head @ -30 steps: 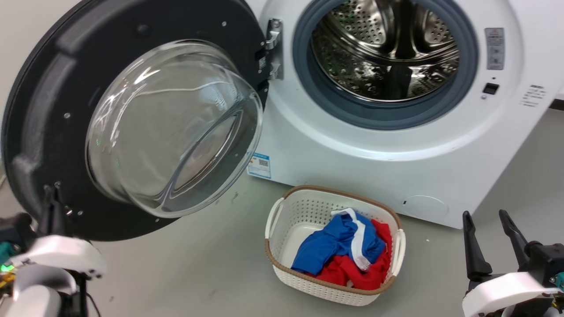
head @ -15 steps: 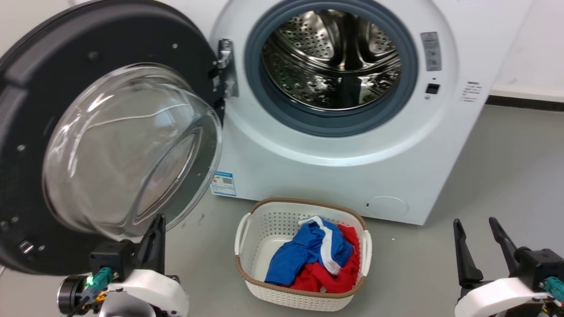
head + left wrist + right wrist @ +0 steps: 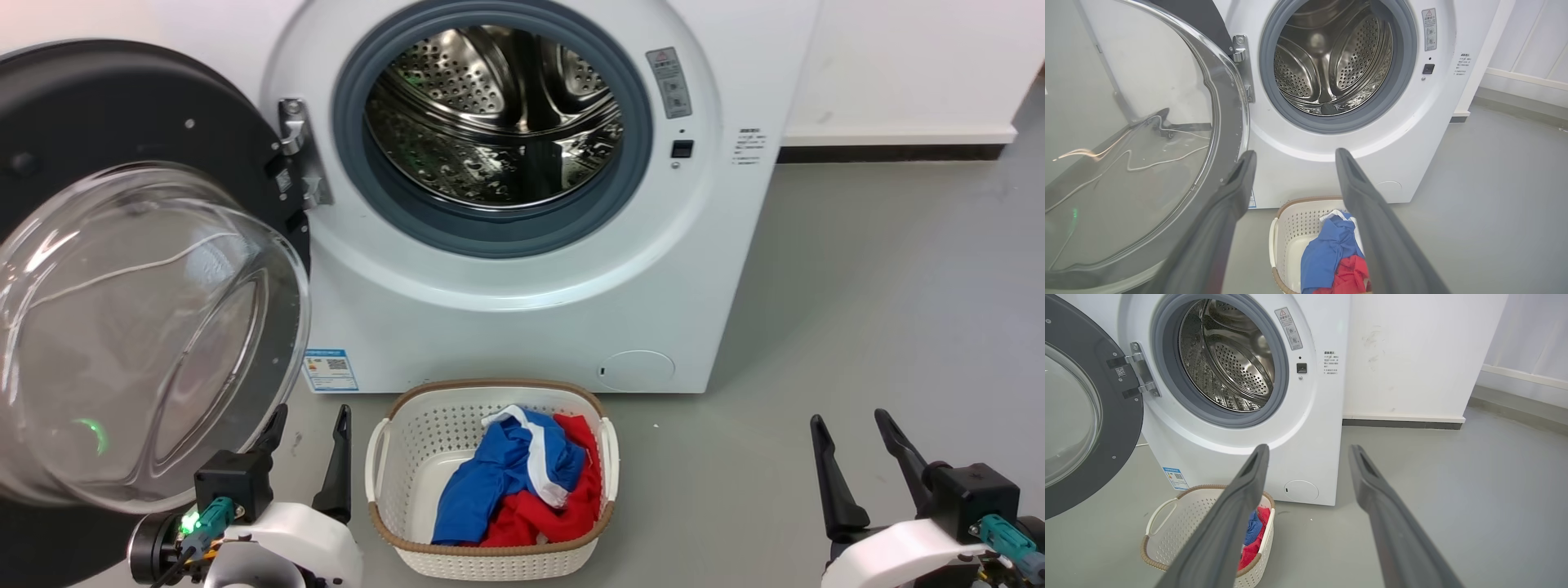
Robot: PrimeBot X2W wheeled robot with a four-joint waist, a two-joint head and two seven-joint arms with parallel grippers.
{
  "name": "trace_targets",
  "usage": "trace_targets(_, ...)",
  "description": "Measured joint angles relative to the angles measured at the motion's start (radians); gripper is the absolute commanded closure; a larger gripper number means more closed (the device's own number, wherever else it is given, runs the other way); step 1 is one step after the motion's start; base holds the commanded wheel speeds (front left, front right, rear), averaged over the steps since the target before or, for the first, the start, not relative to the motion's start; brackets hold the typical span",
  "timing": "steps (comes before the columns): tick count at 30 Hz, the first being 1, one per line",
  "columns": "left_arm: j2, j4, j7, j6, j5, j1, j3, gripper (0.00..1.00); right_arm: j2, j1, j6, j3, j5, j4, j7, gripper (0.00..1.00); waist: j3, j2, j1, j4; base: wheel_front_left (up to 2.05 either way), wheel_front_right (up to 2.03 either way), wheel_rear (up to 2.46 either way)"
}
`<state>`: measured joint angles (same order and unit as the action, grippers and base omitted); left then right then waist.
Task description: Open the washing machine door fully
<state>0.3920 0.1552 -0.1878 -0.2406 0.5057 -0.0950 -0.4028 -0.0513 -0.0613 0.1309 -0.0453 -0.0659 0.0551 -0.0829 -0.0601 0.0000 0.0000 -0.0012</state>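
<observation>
Two grippers stand empty, fingers spread apart. In the head view the washing machine door (image 3: 139,310) hangs swung wide on its hinge (image 3: 298,155), at nine o'clock from the drum (image 3: 498,114) of the washing machine (image 3: 522,327), its inner face turned toward the robot. Its lower edge lies at ten o'clock from the left gripper (image 3: 310,412), just beside it. The right gripper (image 3: 849,418) sits well apart at three o'clock. Any last outward push looks like the left gripper's job.

One boxy white front-loading washing machine (image 3: 522,327); one round glossy black door with glass bowl (image 3: 98,106); one white perforated plastic basket (image 3: 424,441); one blue garment (image 3: 482,482), one red garment (image 3: 563,514); two dark-fingered grippers: left gripper (image 3: 312,412), right gripper (image 3: 849,420).
</observation>
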Motion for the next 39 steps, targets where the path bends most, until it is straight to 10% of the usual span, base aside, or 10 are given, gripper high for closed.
trace_targets(33, -0.007, 0.057, -0.040, 0.003, 0.001, -0.012, -0.009, 0.00, 0.000, -0.001, 0.000, -0.010, 0.012, -0.003, 0.000, 0.00, 0.010, 0.0000, 0.0000, -0.034, 0.00, 0.00, 0.00)
trace_targets(34, -0.009, 0.060, -0.040, 0.003, 0.007, -0.011, -0.010, 1.00, 0.000, -0.001, 0.000, -0.010, 0.012, 0.000, 0.000, 1.00, 0.010, 0.0000, 0.0000, -0.034, 0.00, 0.00, 0.00)
trace_targets(39, -0.048, 0.089, -0.018, 0.018, 0.058, 0.029, -0.002, 1.00, 0.000, -0.019, 0.000, -0.017, -0.052, 0.053, 0.016, 1.00, 0.011, 0.0000, 0.0000, -0.033, 0.00, 0.00, 0.00)
